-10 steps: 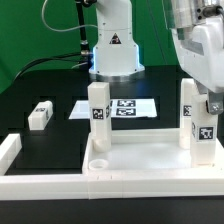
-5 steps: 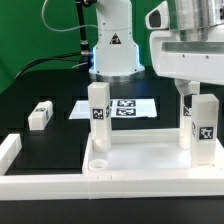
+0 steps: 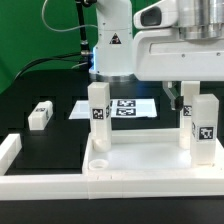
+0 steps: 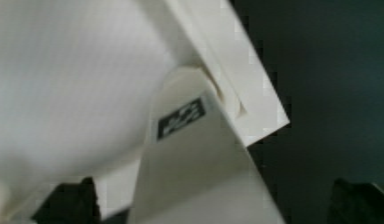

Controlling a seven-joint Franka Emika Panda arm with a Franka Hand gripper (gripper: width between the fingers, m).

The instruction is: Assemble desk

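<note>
The white tray-like tabletop (image 3: 140, 166) lies near the front of the exterior view. One tagged leg (image 3: 97, 116) stands upright in its left socket. Two more stand at the exterior view's right, a rear leg (image 3: 188, 124) and a front leg (image 3: 205, 132). A further leg (image 3: 40, 115) lies loose on the black table at the left. My gripper (image 3: 194, 98) hangs open around the top of the front right leg, holding nothing. In the wrist view a tagged leg (image 4: 189, 150) rises between my spread fingertips (image 4: 73, 200), beside the tabletop (image 4: 64, 80), and my gripper (image 4: 215, 206) is open around it.
The marker board (image 3: 122, 107) lies flat behind the tabletop. White border bars run along the front (image 3: 45, 186) and the left (image 3: 8, 150). The robot base (image 3: 113, 50) stands at the back against a green backdrop.
My jaws have spread wide and let go of the front right leg. The hand has stayed over the same spot. The leg stays upright.
</note>
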